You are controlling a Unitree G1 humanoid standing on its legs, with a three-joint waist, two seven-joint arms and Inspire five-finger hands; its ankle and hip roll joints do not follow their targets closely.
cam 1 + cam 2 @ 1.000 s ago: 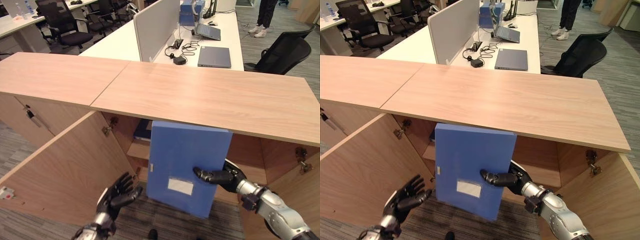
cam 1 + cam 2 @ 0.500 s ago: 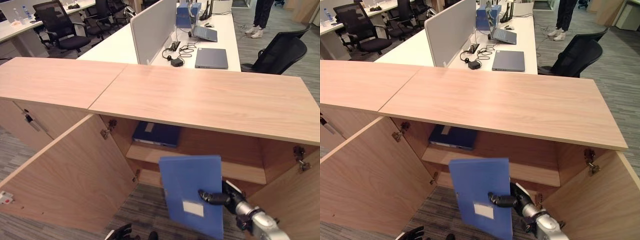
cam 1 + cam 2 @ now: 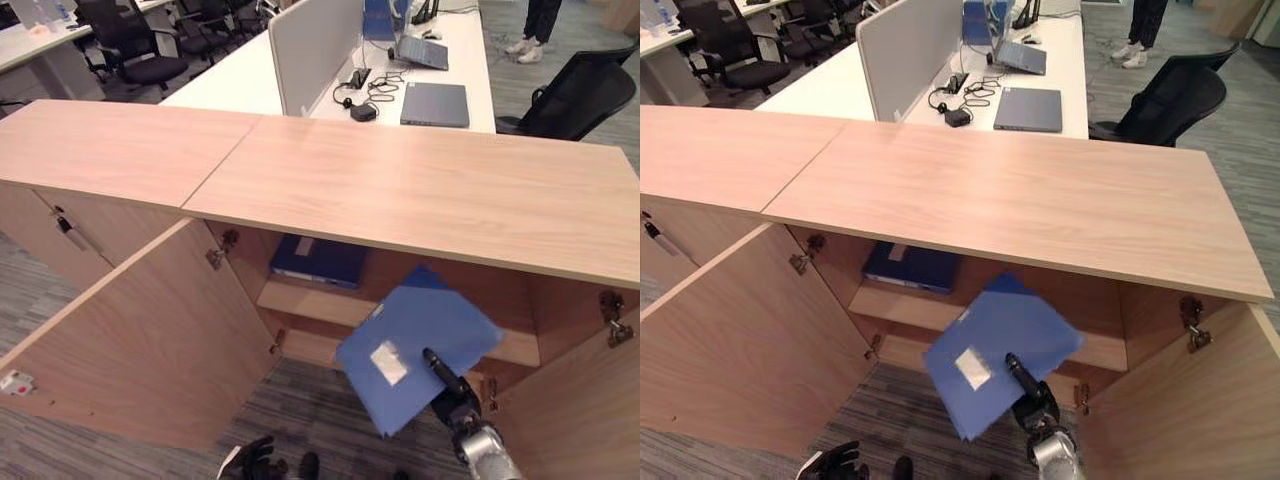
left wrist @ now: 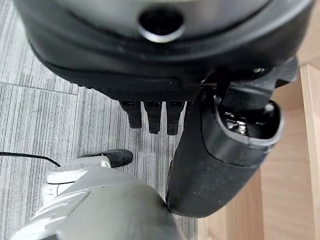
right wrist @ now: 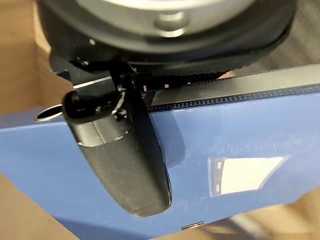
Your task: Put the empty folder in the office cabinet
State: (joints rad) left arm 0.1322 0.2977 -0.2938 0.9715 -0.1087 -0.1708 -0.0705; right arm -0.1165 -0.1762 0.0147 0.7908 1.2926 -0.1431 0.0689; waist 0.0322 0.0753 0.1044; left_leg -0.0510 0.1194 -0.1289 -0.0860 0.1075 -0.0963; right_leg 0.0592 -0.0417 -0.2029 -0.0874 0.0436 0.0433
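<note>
Blue folder (image 3: 415,345): pinched at its near edge by right hand (image 3: 448,385), tilted, long axis running near-left to far-right, far end entering open cabinet (image 3: 420,190) above the lower shelf (image 3: 305,300). Left hand (image 3: 252,460): low, idle, fingers open and empty.

A closed laptop (image 3: 433,104) is lying on the white table (image 3: 240,90); a black office chair (image 3: 583,95) is standing beside it.

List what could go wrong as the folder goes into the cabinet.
The right hand pinches the blue folder only near one edge, and it hangs tilted, so it may slip or swing. Its upper corner sits close to the shelf edge and could catch there. Another blue folder already lies on that shelf.
</note>
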